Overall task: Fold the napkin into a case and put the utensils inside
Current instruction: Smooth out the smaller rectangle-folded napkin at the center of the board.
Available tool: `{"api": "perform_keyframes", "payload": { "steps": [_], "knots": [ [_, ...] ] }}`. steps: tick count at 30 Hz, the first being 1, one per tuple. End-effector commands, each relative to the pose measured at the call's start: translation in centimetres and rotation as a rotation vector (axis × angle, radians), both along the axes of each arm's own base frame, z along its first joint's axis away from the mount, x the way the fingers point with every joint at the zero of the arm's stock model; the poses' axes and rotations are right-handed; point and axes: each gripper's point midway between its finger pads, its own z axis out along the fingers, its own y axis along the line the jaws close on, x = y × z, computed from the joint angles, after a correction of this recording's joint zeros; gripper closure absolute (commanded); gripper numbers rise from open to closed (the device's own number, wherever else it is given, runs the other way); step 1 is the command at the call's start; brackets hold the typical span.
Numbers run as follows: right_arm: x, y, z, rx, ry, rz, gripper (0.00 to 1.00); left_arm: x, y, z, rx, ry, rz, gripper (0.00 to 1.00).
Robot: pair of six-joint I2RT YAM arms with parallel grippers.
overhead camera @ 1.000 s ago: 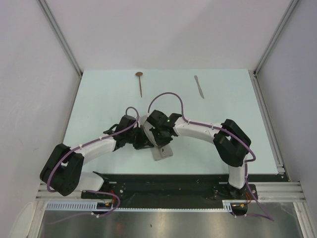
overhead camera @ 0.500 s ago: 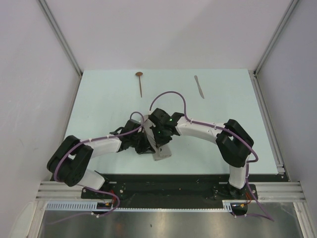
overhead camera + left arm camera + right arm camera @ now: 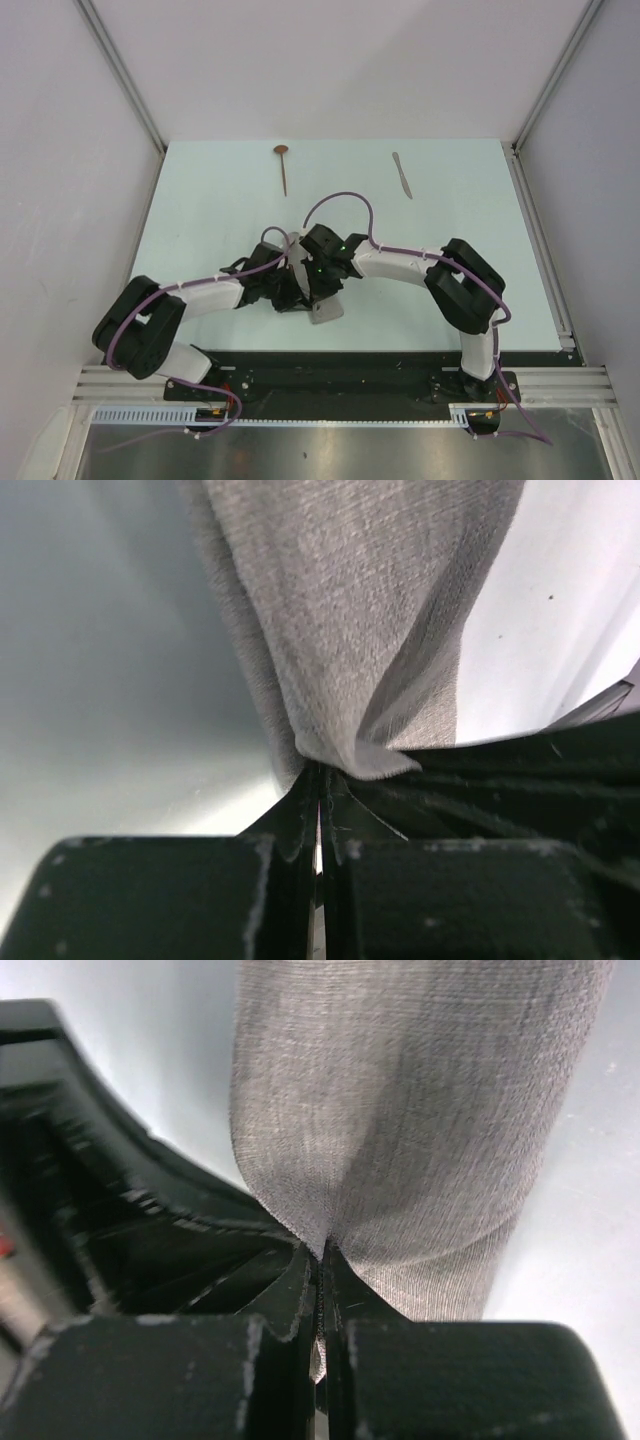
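Note:
The grey-beige napkin (image 3: pixel 324 311) is a narrow folded strip near the table's front middle, mostly hidden under both grippers. My left gripper (image 3: pixel 296 290) is shut on one of its edges; the cloth (image 3: pixel 350 630) hangs from the closed fingers. My right gripper (image 3: pixel 320 282) is shut on the cloth (image 3: pixel 410 1120) right beside it. The two grippers nearly touch. The spoon (image 3: pixel 284 166), with a copper-brown bowl and a dark handle, lies at the far left-centre. The silver-grey knife (image 3: pixel 402 174) lies at the far right-centre. Both are well away from the grippers.
The pale blue table (image 3: pixel 200 220) is bounded by white walls left, right and behind. A metal rail (image 3: pixel 545 240) runs along its right edge. The black base plate (image 3: pixel 330 365) sits at the near edge.
Both grippers have drawn closer together and toward the near edge while holding the napkin. The strip showing below them has become shorter. The left arm's elbow has swung right.

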Motion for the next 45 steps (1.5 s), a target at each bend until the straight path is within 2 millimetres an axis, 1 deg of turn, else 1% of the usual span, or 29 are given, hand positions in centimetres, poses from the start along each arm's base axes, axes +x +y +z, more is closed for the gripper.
{"api": "perform_keyframes", "payload": {
  "steps": [1, 4, 5, 6, 8, 11, 12, 14, 15, 16, 18, 20, 21, 23, 24, 25, 28, 29, 30, 32, 33, 35, 36, 38, 39, 41, 42, 44, 45],
  "knots": [
    [0.4, 1.0, -0.7, 0.054, 0.018, -0.017, 1.0, -0.3, 0.4, 1.0, 0.008, -0.027, 0.001, 1.0],
    [0.3, 0.7, -1.5, 0.056, 0.035, -0.015, 1.0, -0.3, 1.3, 1.8, 0.028, -0.061, -0.004, 1.0],
    [0.3, 0.6, -1.6, 0.058, 0.037, -0.013, 1.0, 0.3, 1.8, 2.4, 0.024, -0.09, 0.003, 0.99],
    [0.3, 0.6, -1.6, 0.06, 0.037, -0.014, 1.0, 0.2, 2.6, 2.4, 0.037, -0.084, 0.015, 0.99],
    [0.1, 0.5, -1.6, 0.066, 0.038, -0.01, 0.95, 1.6, 3.9, 3.6, 0.023, -0.129, 0.052, 0.98],
    [-0.1, 0.4, -1.4, 0.074, 0.032, -0.008, 0.9, 3.7, 5.2, 4.9, -0.001, -0.151, 0.108, 0.97],
    [0.0, 0.5, -1.3, 0.078, 0.028, -0.006, 0.89, 4.9, 4.9, 6.1, -0.027, -0.168, 0.111, 0.97],
    [-0.1, 0.3, -1.3, 0.082, 0.027, -0.007, 0.86, 6.0, 3.9, 7.3, -0.082, -0.168, 0.091, 0.98],
    [-0.1, 0.3, -1.3, 0.084, 0.025, -0.007, 0.85, 7.2, 3.1, 7.7, -0.098, -0.167, 0.085, 0.98],
    [-0.1, 0.3, -1.3, 0.082, 0.027, -0.007, 0.83, 7.7, 2.7, 7.8, -0.115, -0.161, 0.084, 0.98],
    [-0.1, 0.3, -1.2, 0.085, 0.026, -0.006, 0.82, 8.8, 1.7, 7.4, -0.142, -0.139, 0.086, 0.99],
    [0.0, 0.3, -1.1, 0.087, 0.024, -0.01, 0.78, 9.1, 1.1, 6.5, -0.141, -0.119, 0.082, 0.99],
    [0.0, 0.3, -1.1, 0.088, 0.023, -0.01, 0.77, 9.3, 0.9, 5.6, -0.131, -0.099, 0.082, 0.99],
    [-0.1, 0.3, -1.0, 0.092, 0.023, -0.007, 0.77, 9.6, 0.9, 4.7, -0.112, -0.085, 0.086, 0.99],
    [-0.2, 0.3, -0.9, 0.093, 0.025, -0.004, 0.75, 10.3, 1.3, 4.0, -0.076, -0.09, 0.108, 0.99],
    [-0.3, 0.3, -0.8, 0.097, 0.024, -0.003, 0.73, 10.3, 1.5, 3.0, -0.053, -0.072, 0.11, 1.0],
    [-0.7, 0.2, 0.4, 0.116, 0.019, 0.01, 0.66, 10.7, 1.8, 1.4, -0.016, -0.044, 0.115, 1.0],
    [-0.9, 0.1, 0.8, 0.12, 0.015, 0.013, 0.64, 10.9, 1.7, 1.5, -0.02, -0.047, 0.118, 1.0],
    [-1.1, -0.1, 1.9, 0.136, 0.006, 0.026, 0.6, 11.0, 1.6, 1.4, -0.022, -0.047, 0.118, 1.0],
    [-1.2, -0.2, 3.2, 0.161, -0.007, 0.039, 0.57, 11.3, 1.7, 1.0, -0.01, -0.048, 0.125, 1.0],
    [-1.2, -0.3, 4.3, 0.183, -0.02, 0.047, 0.53, 11.4, 1.6, 1.0, -0.011, -0.047, 0.121, 1.0],
    [-0.5, -0.8, 5.2, 0.204, -0.037, 0.041, 0.5, 11.4, 1.6, 0.9, -0.01, -0.042, 0.12, 1.0],
    [-0.1, -0.6, 5.7, 0.23, -0.045, 0.046, 0.49, 11.5, 1.5, 1.0, -0.012, -0.046, 0.121, 1.0],
    [1.1, -0.5, 6.1, 0.258, -0.05, 0.039, 0.49, 11.5, 1.5, 1.0, -0.009, -0.043, 0.119, 1.0],
    [1.2, -0.2, 6.2, 0.276, -0.042, 0.049, 0.49, 11.6, 1.5, 1.2, -0.009, -0.049, 0.118, 1.0],
    [1.9, 0.3, 5.6, 0.286, -0.035, 0.041, 0.52, 11.6, 1.7, 1.2, 0.01, -0.048, 0.112, 1.0],
    [2.4, 0.6, 5.6, 0.302, -0.04, 0.036, 0.57, 11.8, 1.8, 1.3, 0.019, -0.056, 0.114, 1.0],
    [2.7, 0.6, 4.3, 0.29, -0.028, 0.029, 0.65, 11.8, 2.1, 1.2, 0.034, -0.055, 0.114, 1.0],
    [2.9, 0.8, 4.1, 0.305, -0.027, 0.028, 0.69, 11.9, 2.1, 1.2, 0.04, -0.057, 0.114, 1.0]
  ]
}}
